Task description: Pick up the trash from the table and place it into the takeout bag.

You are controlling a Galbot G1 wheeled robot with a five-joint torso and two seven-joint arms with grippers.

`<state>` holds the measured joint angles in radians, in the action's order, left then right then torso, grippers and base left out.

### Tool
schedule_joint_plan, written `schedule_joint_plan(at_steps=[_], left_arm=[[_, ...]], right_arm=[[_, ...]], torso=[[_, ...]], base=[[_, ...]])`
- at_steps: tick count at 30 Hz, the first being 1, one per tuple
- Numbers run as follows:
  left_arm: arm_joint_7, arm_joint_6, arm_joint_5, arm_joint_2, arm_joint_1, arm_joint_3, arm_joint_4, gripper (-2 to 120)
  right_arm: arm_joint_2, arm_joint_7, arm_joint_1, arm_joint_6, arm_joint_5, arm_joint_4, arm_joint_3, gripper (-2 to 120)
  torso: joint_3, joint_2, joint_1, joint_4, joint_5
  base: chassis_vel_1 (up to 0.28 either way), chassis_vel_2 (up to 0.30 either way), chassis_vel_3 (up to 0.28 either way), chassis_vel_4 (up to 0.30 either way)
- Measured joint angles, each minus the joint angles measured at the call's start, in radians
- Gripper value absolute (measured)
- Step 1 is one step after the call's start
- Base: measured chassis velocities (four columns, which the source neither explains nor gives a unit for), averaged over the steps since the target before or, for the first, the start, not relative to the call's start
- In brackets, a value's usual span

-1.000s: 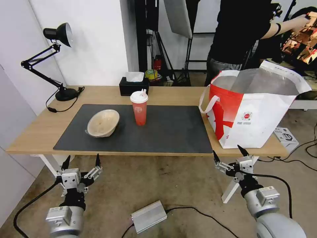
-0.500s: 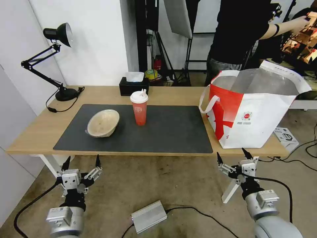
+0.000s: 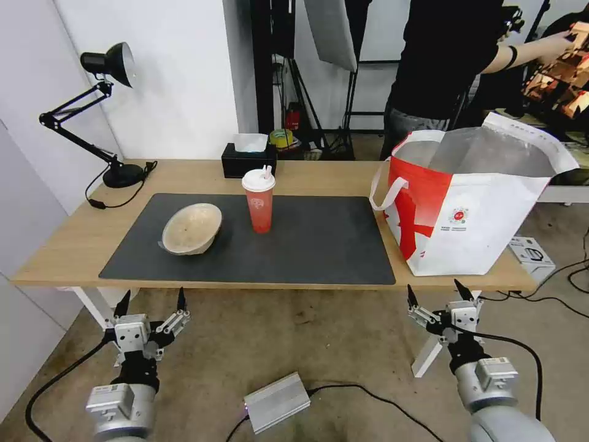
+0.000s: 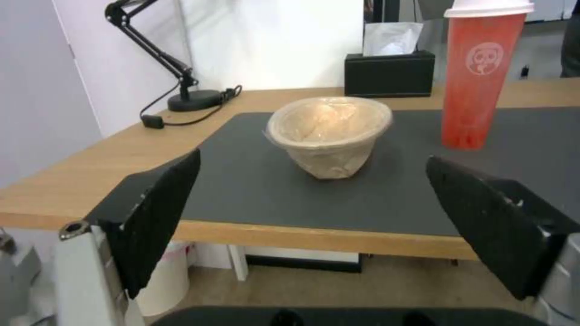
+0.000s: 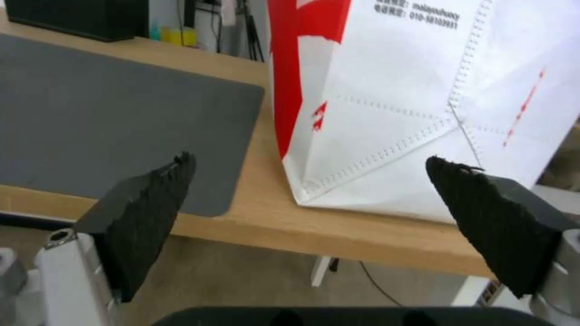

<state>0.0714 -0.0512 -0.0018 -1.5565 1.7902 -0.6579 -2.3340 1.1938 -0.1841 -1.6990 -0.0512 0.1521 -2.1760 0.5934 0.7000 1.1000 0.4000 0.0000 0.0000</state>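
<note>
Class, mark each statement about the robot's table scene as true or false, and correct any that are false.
1. The red drink cup stands upright on the dark mat. True.
2. The beige bowl is inside the takeout bag. False: it sits on the mat, beside the cup.
3. The left gripper is shut on the cup. False: it is open, below the table's front edge, holding nothing.
4. The right gripper is open, near the table edge below the bag. True.
5. The black tissue box is behind the cup. True.
</note>
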Motion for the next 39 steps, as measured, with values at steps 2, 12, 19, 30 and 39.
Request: schedule_joint_plan(at_steps=[2, 12, 19, 30, 39], left_arm=[[0.0, 0.0, 0.0, 0.0, 0.0, 0.0, 0.001, 100], [0.0, 0.0, 0.0, 0.0, 0.0, -0.001, 0.0, 100], [0.0, 0.0, 0.0, -0.002, 0.0, -0.001, 0.0, 100], [0.0, 0.0, 0.0, -0.002, -0.001, 0.001, 0.003, 100], [0.0, 0.0, 0.0, 0.003, -0.005, 0.003, 0.005, 100]], right_arm=[[0.005, -0.021, -0.008, 0.001, -0.001, 0.001, -0.01, 98], [0.018, -0.075, -0.017, 0.01, -0.005, 0.016, -0.038, 98], [0.023, -0.102, -0.024, 0.015, -0.006, 0.019, -0.061, 97], [0.016, -0.109, -0.021, 0.024, -0.002, 0.004, -0.086, 97], [-0.029, -0.042, 0.019, 0.049, 0.031, -0.066, -0.168, 98]], torso=[[0.0, 0.0, 0.0, 0.0, 0.0], [0.0, 0.0, 0.0, 0.0, 0.0], [0.0, 0.0, 0.0, 0.0, 0.0], [0.0, 0.0, 0.0, 0.0, 0.0], [0.0, 0.0, 0.0, 0.0, 0.0]], base=[[0.0, 0.0, 0.0, 0.0], [0.0, 0.0, 0.0, 0.0], [0.0, 0.0, 0.0, 0.0], [0.0, 0.0, 0.0, 0.0], [0.0, 0.0, 0.0, 0.0]])
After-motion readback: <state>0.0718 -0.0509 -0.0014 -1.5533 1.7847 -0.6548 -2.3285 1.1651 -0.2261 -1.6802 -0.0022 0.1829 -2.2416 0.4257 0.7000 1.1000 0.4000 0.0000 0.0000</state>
